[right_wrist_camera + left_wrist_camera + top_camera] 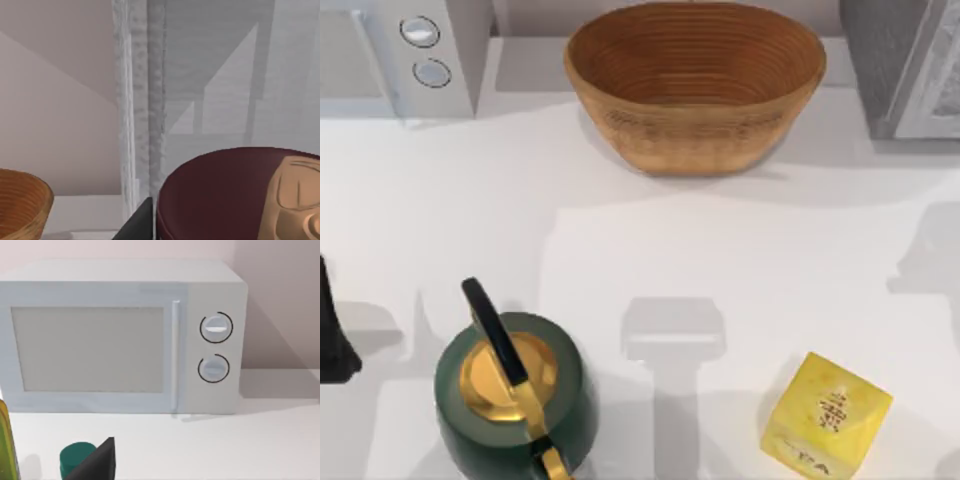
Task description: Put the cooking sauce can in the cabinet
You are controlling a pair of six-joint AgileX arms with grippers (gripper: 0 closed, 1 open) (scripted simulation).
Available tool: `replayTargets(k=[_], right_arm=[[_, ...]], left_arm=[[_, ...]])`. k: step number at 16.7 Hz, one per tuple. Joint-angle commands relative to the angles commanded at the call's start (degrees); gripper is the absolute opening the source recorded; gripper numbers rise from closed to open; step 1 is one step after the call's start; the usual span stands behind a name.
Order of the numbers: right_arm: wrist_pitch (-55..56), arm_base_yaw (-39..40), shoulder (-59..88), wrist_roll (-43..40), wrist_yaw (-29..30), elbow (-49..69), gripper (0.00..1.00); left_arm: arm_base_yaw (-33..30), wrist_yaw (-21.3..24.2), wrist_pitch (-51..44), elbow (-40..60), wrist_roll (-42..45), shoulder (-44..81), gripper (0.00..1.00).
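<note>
The cabinet [150, 100] looms close ahead in the right wrist view, w/ the cooking sauce can [225, 195] riding right at that arm's camera, apparently carried; finger spread can't be told. Risk, as a judgement: can clips the cabinet's frame edge & tips or slips. Left arm is parked near the microwave [125, 335].

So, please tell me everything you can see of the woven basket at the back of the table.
The basket is a wide oval bowl of light brown woven material, with ring-like ribs running around its inside and a faint darker band on its outer wall. It stands upright and open on the white table, at the back in the middle, between the white microwave on the left and the grey cabinet on the right, apart from both. Nothing can be seen inside it. Its rim also appears in the right wrist view.
</note>
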Motion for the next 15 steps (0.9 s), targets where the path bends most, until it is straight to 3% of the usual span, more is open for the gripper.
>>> replayTargets(k=[15], right_arm=[[-14.77, 7.41, 39.98, 2.57, 4.75, 59.39, 0.0]], left_arm=[[0.0, 0.0, 0.0, 0.0, 0.0, 0.0, 1.0]])
